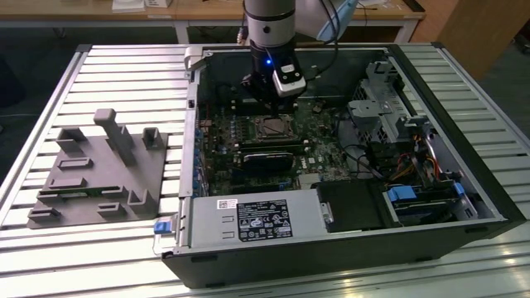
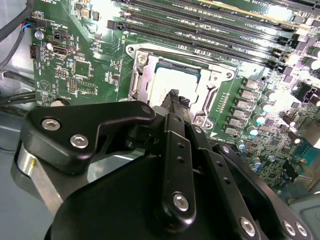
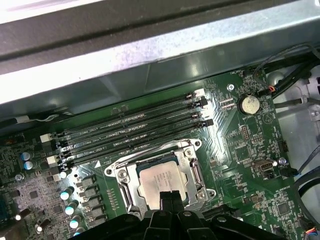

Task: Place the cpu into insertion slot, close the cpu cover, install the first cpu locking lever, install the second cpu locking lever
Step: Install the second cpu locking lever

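A grey fixture block [image 1: 99, 171] lay on the slatted tabletop [image 1: 463, 68] at about nine o'clock from the open computer case [image 1: 348, 239]. Deeper inside the case, the pincer [image 2: 176, 99] hung with its fingertips drawn together, gripping nothing, just over the cpu [image 3: 161, 180]. The chip sat flat in the insertion slot [image 3: 196, 176] under the cpu cover [image 3: 122, 175], with the memory slots [image 3: 130, 132] beyond at twelve o'clock.

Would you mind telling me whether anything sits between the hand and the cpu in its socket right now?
Nothing visible does. In both wrist views the hand hangs right over the cpu, which already lies in the insertion slot with the cpu cover framing it. The memory slots run alongside, clear of the hand.
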`<move>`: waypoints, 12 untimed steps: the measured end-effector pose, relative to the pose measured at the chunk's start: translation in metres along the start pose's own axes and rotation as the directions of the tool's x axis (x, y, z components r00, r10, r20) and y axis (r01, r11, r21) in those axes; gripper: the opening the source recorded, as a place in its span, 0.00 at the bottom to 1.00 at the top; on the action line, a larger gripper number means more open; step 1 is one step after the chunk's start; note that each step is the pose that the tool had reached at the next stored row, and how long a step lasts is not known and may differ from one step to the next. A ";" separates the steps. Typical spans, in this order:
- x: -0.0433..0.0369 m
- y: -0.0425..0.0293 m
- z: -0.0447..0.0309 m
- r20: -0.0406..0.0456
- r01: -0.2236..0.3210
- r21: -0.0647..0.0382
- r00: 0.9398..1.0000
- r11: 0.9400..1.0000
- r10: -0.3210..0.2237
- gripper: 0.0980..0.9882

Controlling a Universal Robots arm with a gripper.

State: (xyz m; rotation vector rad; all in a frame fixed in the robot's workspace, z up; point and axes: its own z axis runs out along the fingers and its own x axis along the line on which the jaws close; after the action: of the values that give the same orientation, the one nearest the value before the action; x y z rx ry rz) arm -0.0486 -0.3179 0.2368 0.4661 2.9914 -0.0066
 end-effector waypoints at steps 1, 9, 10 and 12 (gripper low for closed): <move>-0.0001 -0.0004 0.0001 0.000 0.000 0.000 1.000 1.000 0.000 0.01; -0.0015 -0.0047 0.0002 0.000 0.000 0.000 1.000 1.000 0.000 0.01; -0.0017 -0.0054 0.0002 0.000 0.000 0.000 1.000 1.000 0.000 0.01; -0.0021 -0.0068 0.0003 0.000 0.000 0.000 1.000 1.000 0.000 0.01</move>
State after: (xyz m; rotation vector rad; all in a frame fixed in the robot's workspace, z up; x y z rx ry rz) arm -0.0486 -0.3250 0.2366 0.4664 2.9912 -0.0062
